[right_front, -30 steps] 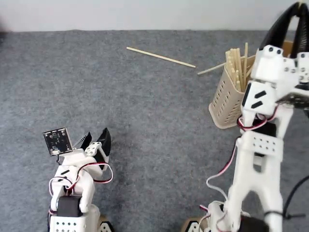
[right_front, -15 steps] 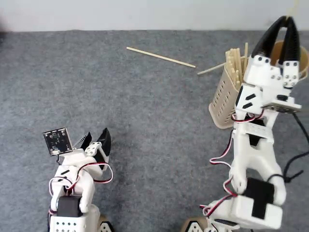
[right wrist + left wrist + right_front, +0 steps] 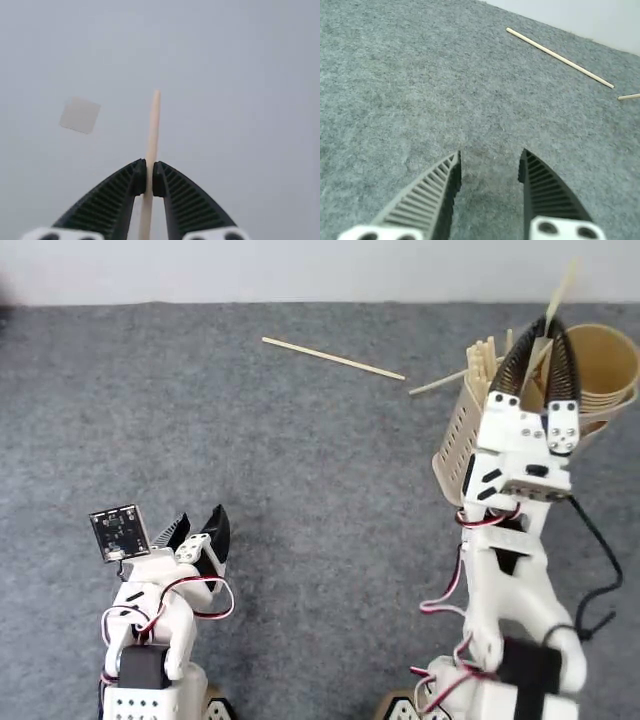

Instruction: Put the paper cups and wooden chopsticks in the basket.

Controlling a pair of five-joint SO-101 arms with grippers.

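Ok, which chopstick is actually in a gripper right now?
The chopstick pinched in the right gripper, sticking up over the basket. The others stand in the basket or lie on the table.

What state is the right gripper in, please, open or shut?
Shut: the right gripper pinches a wooden chopstick between its jaws.

Basket (image 3: 458, 450) stands near the table's (image 3: 300, 500) far right corner; paper cups (image 3: 603, 368) in its right part; a loose chopstick (image 3: 333, 358) lies left, along the far edge.
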